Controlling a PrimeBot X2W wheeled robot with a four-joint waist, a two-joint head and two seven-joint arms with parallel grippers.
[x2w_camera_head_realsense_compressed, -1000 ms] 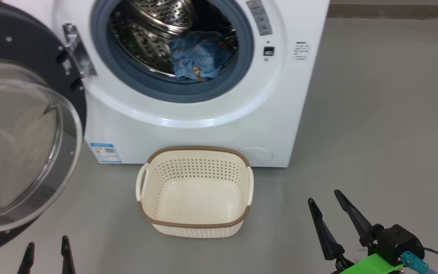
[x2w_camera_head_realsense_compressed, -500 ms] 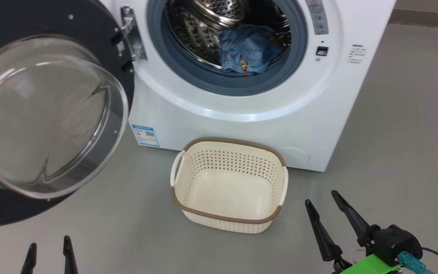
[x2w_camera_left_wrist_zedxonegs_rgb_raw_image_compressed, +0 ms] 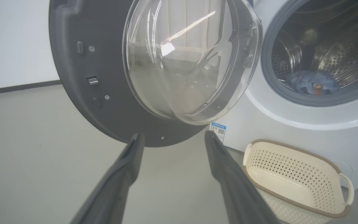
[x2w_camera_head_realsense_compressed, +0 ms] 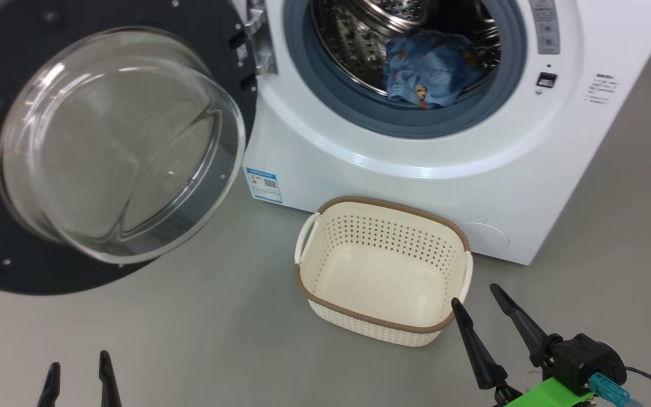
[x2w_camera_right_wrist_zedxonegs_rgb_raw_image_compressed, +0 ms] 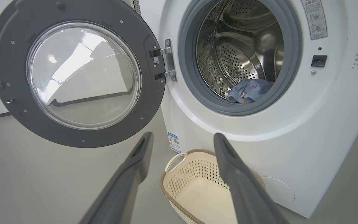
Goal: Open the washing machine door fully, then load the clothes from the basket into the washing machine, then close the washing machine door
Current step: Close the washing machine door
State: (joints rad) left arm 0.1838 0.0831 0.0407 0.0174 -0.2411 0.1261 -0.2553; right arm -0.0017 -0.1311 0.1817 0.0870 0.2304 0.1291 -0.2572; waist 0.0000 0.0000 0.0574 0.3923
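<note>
**Change since a second ago:** the head view has swung toward the robot's left, so all fixed things sit further toward 3 o'clock in it. The things themselves have not shifted, and both grippers keep their corners.

**Washing machine door** (x2w_camera_head_realsense_compressed: 116, 147): swung wide open on its metal hinge (x2w_camera_head_realsense_compressed: 257, 42), at 9 o'clock of the head view. Black ring, clear glass bowl bulging toward the camera.

**Washing machine** (x2w_camera_head_realsense_compressed: 416, 186): white front-loader at 1 o'clock. Grey-blue gasket and steel drum exposed. Blue label sticker (x2w_camera_head_realsense_compressed: 263, 185) at its lower corner.

**Clothes** (x2w_camera_head_realsense_compressed: 430, 76): one light-blue bundle with orange-brown print, lying inside the drum at 6 o'clock of the opening, against the gasket lip.

**Basket** (x2w_camera_head_realsense_compressed: 382, 204): on the grey floor (x2w_camera_head_realsense_compressed: 190, 339), at 6 o'clock of the drum opening, just in front of the machine's base. Bare cream bottom showing.

**Left gripper** (x2w_camera_head_realsense_compressed: 78, 362): at 7 o'clock, fingers spread wide, gripping nothing. In its wrist view they point at the door's lower rim, apart from it.

**Right gripper** (x2w_camera_head_realsense_compressed: 474, 295): at 5 o'clock, fingers spread wide, gripping nothing, near the basket's corner and clear of it.
</note>
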